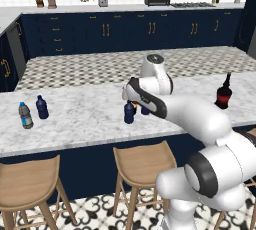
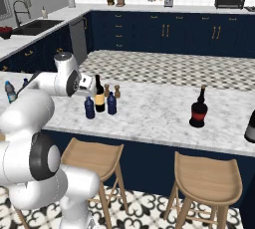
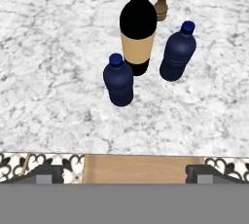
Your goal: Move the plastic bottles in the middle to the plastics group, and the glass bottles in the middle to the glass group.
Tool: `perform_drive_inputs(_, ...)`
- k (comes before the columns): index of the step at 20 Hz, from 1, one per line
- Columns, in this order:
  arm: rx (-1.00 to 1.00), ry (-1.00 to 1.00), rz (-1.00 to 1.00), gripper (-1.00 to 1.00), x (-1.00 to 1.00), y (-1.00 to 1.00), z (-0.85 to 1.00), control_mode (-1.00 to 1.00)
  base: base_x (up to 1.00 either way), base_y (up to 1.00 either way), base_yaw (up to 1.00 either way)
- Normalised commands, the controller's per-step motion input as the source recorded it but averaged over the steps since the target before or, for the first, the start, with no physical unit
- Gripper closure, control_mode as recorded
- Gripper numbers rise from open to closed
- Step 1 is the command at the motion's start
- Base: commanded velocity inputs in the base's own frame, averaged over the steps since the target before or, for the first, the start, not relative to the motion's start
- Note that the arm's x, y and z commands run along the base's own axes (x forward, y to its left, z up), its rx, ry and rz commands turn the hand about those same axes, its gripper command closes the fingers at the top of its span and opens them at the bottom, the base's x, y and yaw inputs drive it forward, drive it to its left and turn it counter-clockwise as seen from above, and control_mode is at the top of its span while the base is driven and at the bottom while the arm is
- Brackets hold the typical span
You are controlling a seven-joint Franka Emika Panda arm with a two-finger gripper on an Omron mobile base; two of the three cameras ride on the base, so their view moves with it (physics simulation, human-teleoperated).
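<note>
Nearest the hand camera, a wooden stool seat sits under the marble counter edge. Past it, one navy plastic bottle stands at centre, a second navy bottle at two o'clock, and the wine bottle at twelve, a brown shaker behind. Both fingertips sit wide apart, gripping nothing. Far left on the counter stand the water bottle and another navy bottle; the red-labelled bottle stands right.

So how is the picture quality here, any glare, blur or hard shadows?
Hand view: sharp, with even light and no visible shadow under the navy bottles or the wine bottle. Both base views: flat rendered light, no glare on the marble counter, far wall slightly coarse.
</note>
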Motion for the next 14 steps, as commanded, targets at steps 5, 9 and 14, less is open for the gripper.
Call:
perform_drive_inputs(5, 0.0, -0.11, 0.0, -1.0, 0.18, 0.03, -0.18, -1.0, 0.0, 0.0, 0.0)
perform_drive_inputs(9, 0.0, -0.09, 0.0, -1.0, 0.25, 0.03, -0.12, -1.0, 0.0, 0.0, 0.0)
perform_drive_inputs(14, 0.0, -0.02, 0.0, -1.0, 0.22, 0.1, -0.13, -1.0, 0.0, 0.0, 0.0)
